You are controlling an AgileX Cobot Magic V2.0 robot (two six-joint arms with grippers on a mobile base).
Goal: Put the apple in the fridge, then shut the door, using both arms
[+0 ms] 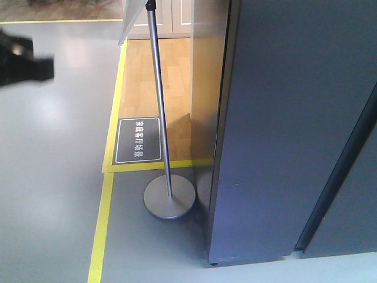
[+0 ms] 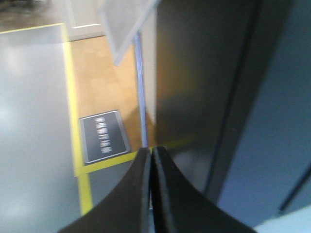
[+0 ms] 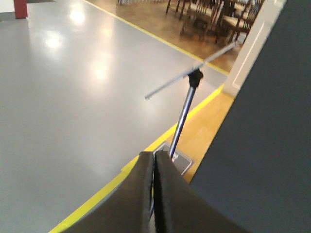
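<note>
Showing both jaws pressed together and empty, left gripper [image 2: 151, 151] and right gripper [image 3: 154, 156] face the fridge [image 1: 283, 130]. No apple is visible; the door [image 1: 347, 194] at 3 o'clock looks shut. A careless swing risks striking the sign stand [image 1: 169, 197] at 12 o'clock.

The fridge [image 1: 277, 130] fills the right side, its dark blue-grey face shut, a dark seam running down its right part. A metal sign stand [image 1: 168, 197] stands just left of it on a round base, beside a dark floor plaque [image 1: 138, 140] and yellow floor tape [image 1: 103, 224]. A blurred black arm [image 1: 22, 59] shows at the far left edge; no jaws are visible on it.
</note>
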